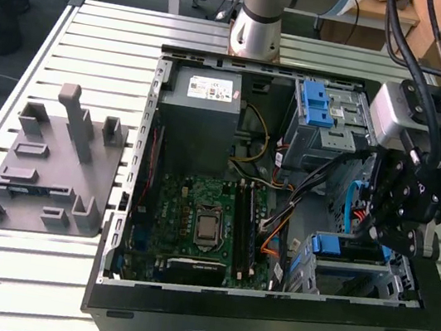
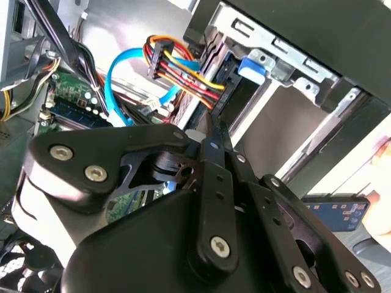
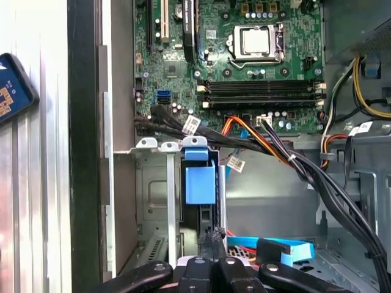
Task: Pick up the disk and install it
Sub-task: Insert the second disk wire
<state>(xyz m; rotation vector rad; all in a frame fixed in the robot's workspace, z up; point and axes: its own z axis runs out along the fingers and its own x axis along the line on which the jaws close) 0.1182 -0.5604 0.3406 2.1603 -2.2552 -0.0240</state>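
The disk [image 1: 348,248] stands on edge in the grey metal bay at the exterior view's lower right of the open computer case, with its blue rail [image 3: 200,183] facing up. My gripper [image 1: 376,234] hangs directly over it inside the case. In both wrist views the two black fingertips [image 3: 213,235] are pressed together, with nothing visible between them. They sit right at the disk's dark upper edge, just beyond the blue tab [image 2: 250,66]. I cannot tell whether they touch it.
A blue data cable [image 3: 287,247] and orange-red power leads [image 2: 183,73] run close to the bay. The motherboard [image 1: 203,222], the power-supply box [image 1: 205,104] and an upper cage with a blue latch [image 1: 324,106] occupy the case. A grey fixture [image 1: 47,172] lies on the slatted table.
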